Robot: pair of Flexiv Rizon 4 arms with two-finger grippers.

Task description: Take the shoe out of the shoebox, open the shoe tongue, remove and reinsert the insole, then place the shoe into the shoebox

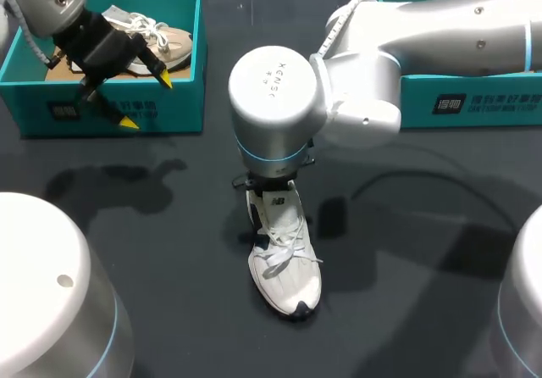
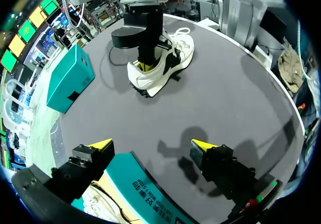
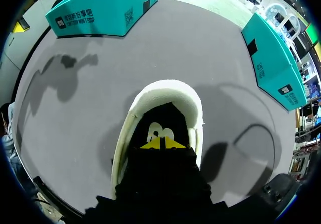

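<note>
A white sneaker (image 1: pixel 286 264) stands on the dark table near the middle, toe toward the front edge. My right gripper (image 1: pixel 269 190) reaches straight down into its opening. In the right wrist view its yellow tips (image 3: pixel 161 143) are pressed together, shut, on the dark insole (image 3: pixel 160 118) inside the heel collar (image 3: pixel 168 91); whether they pinch the insole is hidden. My left gripper (image 1: pixel 146 100) hangs open above the front wall of the teal shoebox (image 1: pixel 110 107) at the back left. The left wrist view shows nothing between its fingers (image 2: pixel 150 144), with the white sneaker (image 2: pixel 163 68) far ahead.
A beige shoe (image 1: pixel 161 43) lies inside the left shoebox. A second teal box (image 1: pixel 474 98) sits at the back right under my right arm. The thin dark shadow of my arm's cable (image 1: pixel 406 187) lies on the table right of the sneaker.
</note>
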